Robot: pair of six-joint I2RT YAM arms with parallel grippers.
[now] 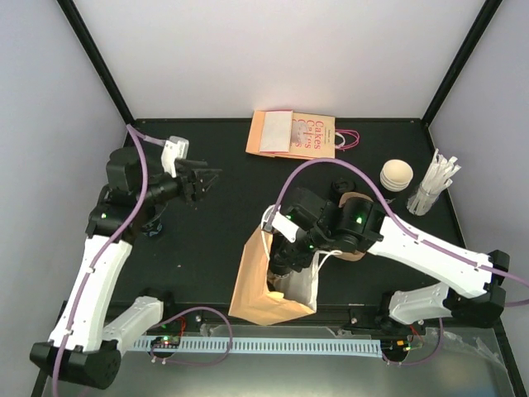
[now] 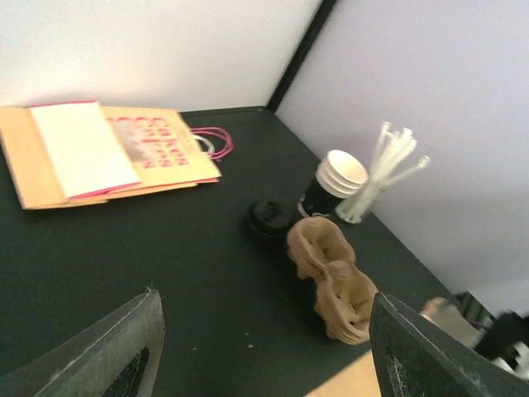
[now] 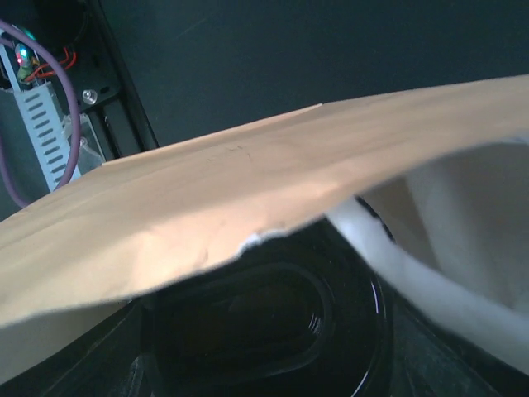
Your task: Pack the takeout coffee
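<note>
Left gripper point(image 1: 205, 177): jaws wide apart, holding nothing, over the table point(image 1: 223, 231), well left of the brown paper bag point(image 1: 252, 285).
Right gripper point(image 1: 285, 265): down in the bag's open mouth; its fingers are closed on the takeout coffee.
Takeout coffee point(image 3: 273, 331): inside the bag, glossy round black lid just under the rim (cup body hidden).
Bag: smooth brown paper, white inside, white handles point(image 1: 324, 263).
Beyond the bag: lumpy moulded-pulp carrier point(image 2: 331, 277), loose black lid point(image 2: 269, 219), stacked black cups point(image 2: 331, 182), white straws point(image 2: 384, 169), flat printed bags point(image 1: 293, 134).
</note>
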